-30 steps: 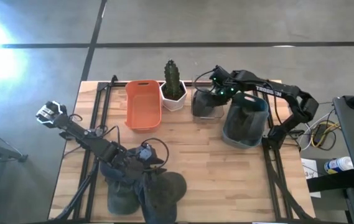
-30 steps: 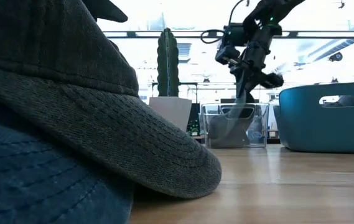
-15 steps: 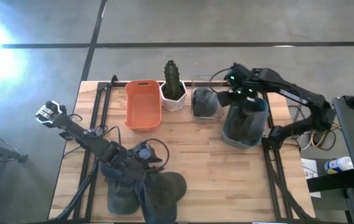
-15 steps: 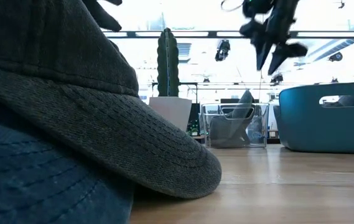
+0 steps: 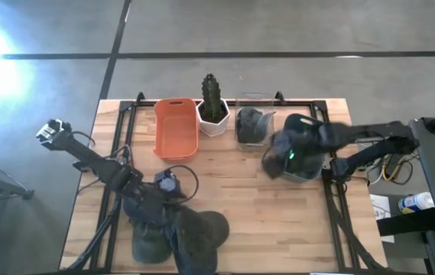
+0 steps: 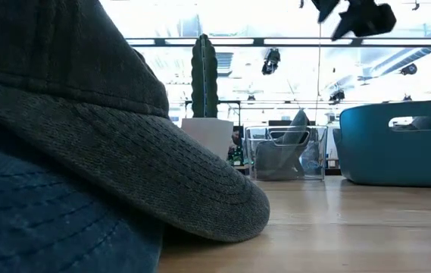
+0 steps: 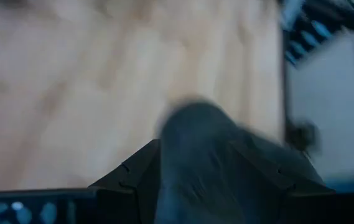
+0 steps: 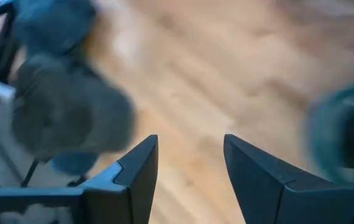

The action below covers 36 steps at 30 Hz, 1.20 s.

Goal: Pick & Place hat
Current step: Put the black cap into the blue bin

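Now the right gripper (image 5: 272,162) hangs over the wooden slat table (image 5: 240,206), just beside the dark teal plastic tub (image 5: 309,156) at the table's right rear. In the right wrist view its two dark fingers (image 8: 136,168) stand well apart with only bare wood between them; it holds nothing. In the low view it (image 6: 355,17) shows high above the table.

One dark grey cloth hat (image 5: 251,124) sits in the clear plastic box (image 6: 287,153) at the rear, between the white pot with the green cactus (image 5: 212,107) and the teal tub. An orange plastic tray (image 5: 175,128) lies on the other side of the cactus.

The left gripper (image 5: 163,186) hangs high at the front left, at the pile of dark grey and blue cloth hats (image 5: 179,233). In the left wrist view dark cloth (image 7: 214,162) fills the space at its fingers; whether they are closed on it cannot be told. In the low view a grey hat brim (image 6: 124,159) rests on the table, close to the camera.
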Tool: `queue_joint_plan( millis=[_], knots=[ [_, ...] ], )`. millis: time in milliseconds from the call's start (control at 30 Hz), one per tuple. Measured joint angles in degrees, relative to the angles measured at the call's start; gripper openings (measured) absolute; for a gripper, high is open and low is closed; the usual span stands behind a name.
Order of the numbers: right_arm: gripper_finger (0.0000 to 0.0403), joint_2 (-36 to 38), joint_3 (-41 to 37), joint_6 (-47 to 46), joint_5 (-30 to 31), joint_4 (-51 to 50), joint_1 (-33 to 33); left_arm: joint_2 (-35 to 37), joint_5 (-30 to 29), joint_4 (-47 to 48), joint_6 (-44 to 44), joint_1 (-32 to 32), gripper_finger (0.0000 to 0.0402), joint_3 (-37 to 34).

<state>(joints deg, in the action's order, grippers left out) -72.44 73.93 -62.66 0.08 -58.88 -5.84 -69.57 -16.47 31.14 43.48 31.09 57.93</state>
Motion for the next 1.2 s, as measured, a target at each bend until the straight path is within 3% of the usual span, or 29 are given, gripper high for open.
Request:
queue_joint_plan(
  millis=[100,300,533,733,1000,1200],
  knots=[
    [0.0178,-4.4,-0.1,-1.6,0.1,7.1,-5.1,0.5,8.5,2.8,2.8,0.7,0.0174,0.0],
    [0.0178,-15.4,-0.1,-1.9,-6.2,22.6,-9.2,-2.1,13.8,6.0,7.6,5.9,0.0174,-0.1],
    [0.0178,-27.4,-0.1,-3.1,-14.8,37.1,-10.2,-6.4,12.0,1.3,13.3,9.7,0.0174,-0.1],
    [0.0178,-33.6,-0.1,-7.1,-18.3,43.2,-10.3,-9.2,8.5,-6.3,11.8,10.2,0.0174,-0.1],
    [0.0178,-36.9,-0.1,-11.5,-22.4,44.2,-11.7,-17.5,8.8,-7.1,10.2,8.6,0.0174,-1.3],
    [0.0178,-39.2,-0.1,-14.2,-22.2,44.7,-13.9,-23.5,10.3,-7.9,10.9,8.4,0.0174,-2.3]
  ],
)
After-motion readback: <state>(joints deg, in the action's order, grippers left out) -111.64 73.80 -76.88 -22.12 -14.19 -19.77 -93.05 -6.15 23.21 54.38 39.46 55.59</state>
